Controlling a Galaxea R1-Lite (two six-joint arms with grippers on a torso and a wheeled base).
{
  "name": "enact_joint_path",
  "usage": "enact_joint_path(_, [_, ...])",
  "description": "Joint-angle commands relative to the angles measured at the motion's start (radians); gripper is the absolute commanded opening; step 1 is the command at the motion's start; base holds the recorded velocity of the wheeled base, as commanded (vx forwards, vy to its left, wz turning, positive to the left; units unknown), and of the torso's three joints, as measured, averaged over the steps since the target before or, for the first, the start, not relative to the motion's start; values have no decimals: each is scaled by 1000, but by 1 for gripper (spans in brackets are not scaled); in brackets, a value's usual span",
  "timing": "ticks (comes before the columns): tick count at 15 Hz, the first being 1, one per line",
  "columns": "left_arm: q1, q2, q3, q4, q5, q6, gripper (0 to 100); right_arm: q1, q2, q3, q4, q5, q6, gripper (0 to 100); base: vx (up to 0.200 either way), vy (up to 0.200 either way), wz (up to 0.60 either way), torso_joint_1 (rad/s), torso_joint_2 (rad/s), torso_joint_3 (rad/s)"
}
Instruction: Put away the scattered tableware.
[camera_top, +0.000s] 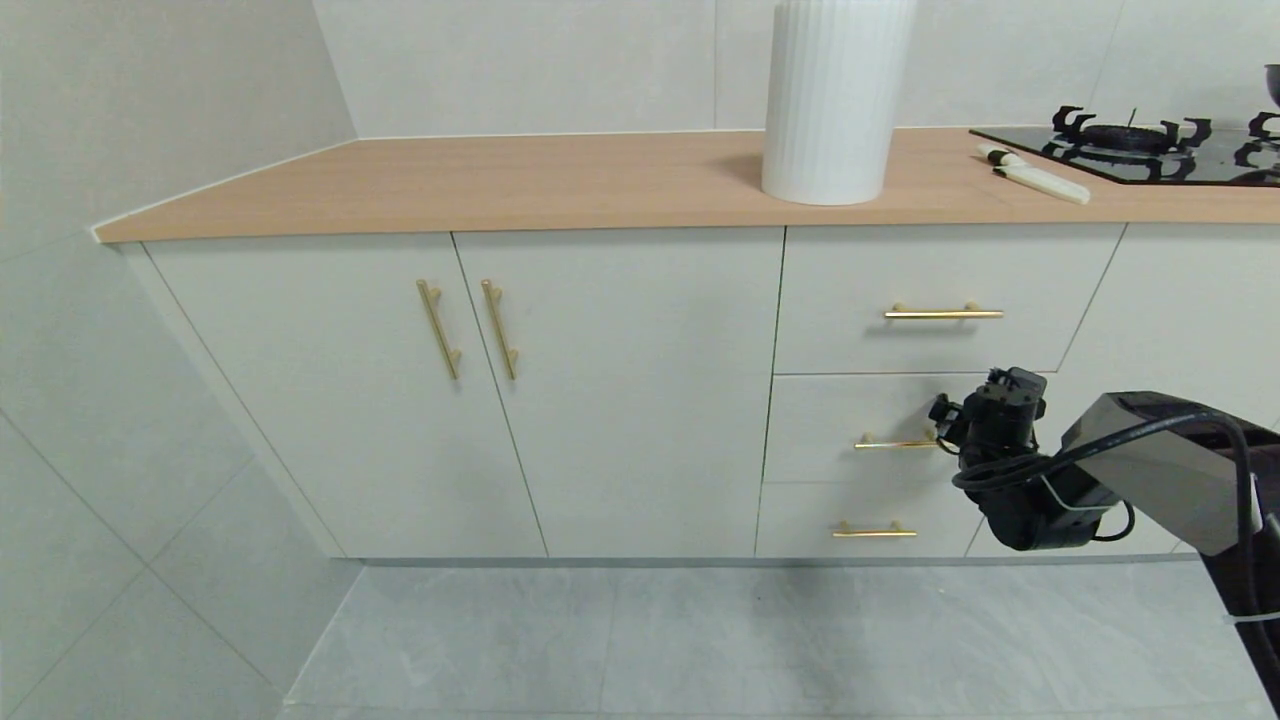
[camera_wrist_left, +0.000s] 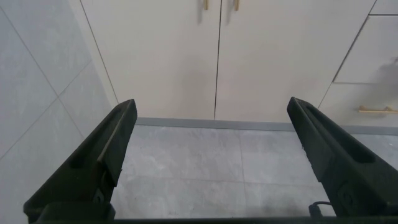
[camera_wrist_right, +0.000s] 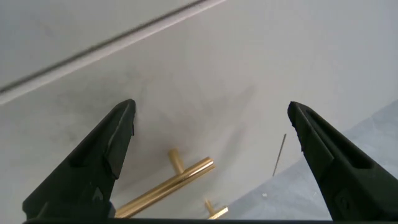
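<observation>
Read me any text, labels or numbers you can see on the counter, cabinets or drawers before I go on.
No readable text in any view.
The white ribbed container, wooden countertop, cabinet doors and drawer fronts are plain.
The white utensil beside the hob has a dark mark near one end, too small to tell whether it is print.

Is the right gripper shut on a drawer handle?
No, the right gripper stands wide open in the right wrist view, and the gold handle lies ahead of it, not gripped.
</observation>
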Motion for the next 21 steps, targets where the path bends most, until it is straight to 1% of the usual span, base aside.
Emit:
enact_joint_path(1, [-1, 0, 0, 0, 0, 0, 100, -2, 11, -15, -2, -3, 0, 100, 0, 0, 0, 0, 0, 0])
enact_joint_path(6, [1, 0, 0, -1, 0, 0, 100, -2, -1, -4, -5, -3, 0, 100, 0, 0, 0, 0, 0, 0])
enact_joint_path(8, [-1, 0, 0, -1, 0, 0, 100, -2, -61, 71, -4, 3, -3, 100, 0, 0, 0, 0, 0, 0])
enact_joint_path(10, [-1, 0, 0, -1, 0, 0, 100, 9, -197, 238, -2, 44, -4, 100, 0, 0, 0, 0, 0, 0])
enact_joint_path(11, [-1, 0, 0, 0, 0, 0, 100, 12, -240, 287, -2, 63, -4, 100, 0, 0, 0, 0, 0, 0])
enact_joint_path(12, [-1, 0, 0, -1, 0, 0, 100, 23, -378, 439, -1, 136, -15, 100, 0, 0, 0, 0, 0, 0])
enact_joint_path(13, [1, 0, 0, -1, 0, 0, 100, 31, -486, 534, 7, 172, -49, 100, 0, 0, 0, 0, 0, 0])
enact_joint_path(15, [1, 0, 0, 0, 0, 0, 100, 37, -700, 686, 67, 185, -135, 100, 0, 0, 0, 0, 0, 0])
enact_joint_path(16, [1, 0, 0, -1, 0, 0, 100, 38, -779, 740, 90, 185, -139, 100, 0, 0, 0, 0, 0, 0])
enact_joint_path(19, [1, 0, 0, 0, 0, 0, 100, 52, -1029, 945, 97, 185, -155, 100, 0, 0, 0, 0, 0, 0])
enact_joint_path(21, [1, 0, 0, -1, 0, 0, 100, 46, -1217, 1057, 101, 181, -213, 100, 0, 0, 0, 0, 0, 0])
